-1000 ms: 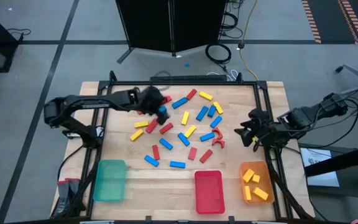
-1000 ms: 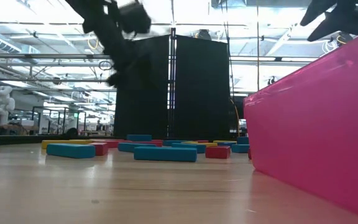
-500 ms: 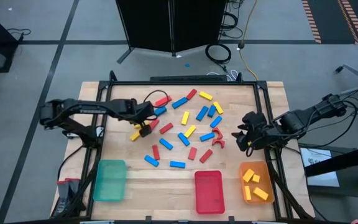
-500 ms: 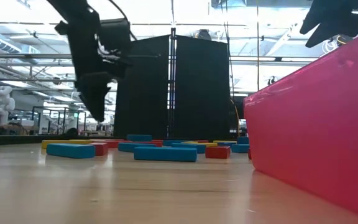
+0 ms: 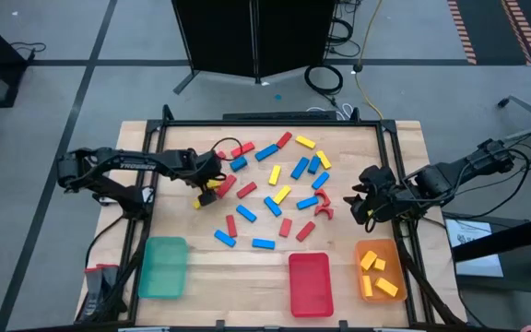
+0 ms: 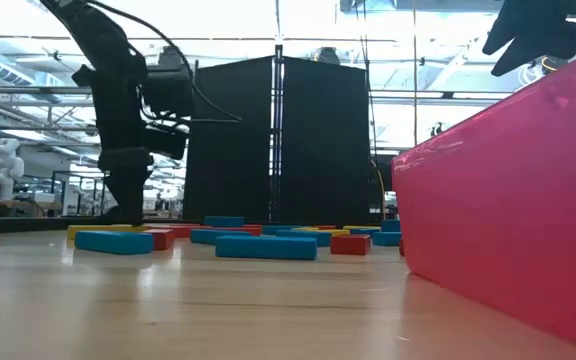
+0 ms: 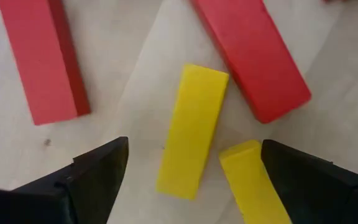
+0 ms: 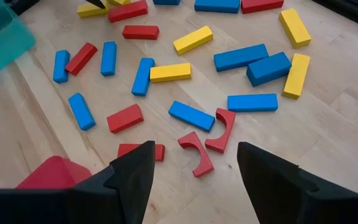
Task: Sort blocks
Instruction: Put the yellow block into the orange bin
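Observation:
Red, blue and yellow blocks (image 5: pixel 275 198) lie scattered flat on the wooden table. My left gripper (image 5: pixel 206 190) points down over the cluster's left end, open and low above the wood. In its wrist view a yellow block (image 7: pixel 193 127) lies between its fingers, a second yellow block (image 7: pixel 248 182) lies beside one finger, and two red blocks (image 7: pixel 39 59) (image 7: pixel 253 56) lie beyond. My right gripper (image 5: pixel 362 199) hangs open above the table's right side, over two red arches (image 8: pixel 211 140), with nothing between its fingers.
Along the near edge stand a green tray (image 5: pixel 163 267), a red tray (image 5: pixel 309 283) and an orange tray (image 5: pixel 378 258) with several yellow blocks in it. In the low view the red tray's wall (image 6: pixel 508 210) fills the right side. A black frame edges the table.
My left gripper has come down and moved toward the table's left and near edges, from above the far-left blocks to low over the yellow ones, rolling as it went. It has stayed open. No block has moved.

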You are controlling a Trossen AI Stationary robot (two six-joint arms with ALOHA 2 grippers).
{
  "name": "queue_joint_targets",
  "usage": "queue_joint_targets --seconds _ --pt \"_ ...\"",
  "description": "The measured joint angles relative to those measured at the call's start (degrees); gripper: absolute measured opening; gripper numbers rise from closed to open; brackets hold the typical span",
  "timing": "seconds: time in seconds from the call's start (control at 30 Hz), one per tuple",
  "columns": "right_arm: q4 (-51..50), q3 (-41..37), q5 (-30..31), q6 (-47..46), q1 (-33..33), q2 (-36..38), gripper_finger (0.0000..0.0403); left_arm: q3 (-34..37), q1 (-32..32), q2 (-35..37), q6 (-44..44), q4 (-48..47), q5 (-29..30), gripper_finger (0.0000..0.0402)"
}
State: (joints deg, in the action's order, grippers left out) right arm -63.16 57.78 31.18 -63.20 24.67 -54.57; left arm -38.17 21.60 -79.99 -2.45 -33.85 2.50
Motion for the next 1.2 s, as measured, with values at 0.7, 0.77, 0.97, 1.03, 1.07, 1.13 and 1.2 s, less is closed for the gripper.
queue_joint_targets --seconds 0.7,0.77,0.97,1.03,1.07,1.13,1.2 --pt "2.12 0.00 0.41 -1.83 0.00 0.00 0.0224 0.59 4.20 -4.17 -1.56 6.38 -1.50 0.0160" --pt "2.12 0.00 0.48 -2.12 0.02 0.00 0.0224 0.31 4.22 -4.24 -1.73 6.63 -1.03 0.0130" --pt "3.86 0.00 3.84 -2.01 0.02 -0.02 0.0224 -3.72 3.70 -3.78 -4.38 6.31 -0.83 0.0104" --pt "5.33 0.00 6.64 -1.77 0.02 -0.02 0.0224 -6.15 3.19 -2.85 -5.44 6.26 -0.96 0.0104" --pt "6.09 0.00 8.05 -1.47 0.01 -0.02 0.0224 -7.48 2.98 -2.27 -6.14 6.57 -0.96 0.0104" --pt "7.68 -0.02 10.49 -0.43 -0.06 -0.02 0.0224 -10.56 2.46 -0.95 -7.65 6.24 -1.09 0.0105" --pt "10.43 -0.02 12.98 1.31 -0.82 -0.05 0.0224 -14.15 1.78 0.45 -8.71 7.15 -1.26 0.0109"
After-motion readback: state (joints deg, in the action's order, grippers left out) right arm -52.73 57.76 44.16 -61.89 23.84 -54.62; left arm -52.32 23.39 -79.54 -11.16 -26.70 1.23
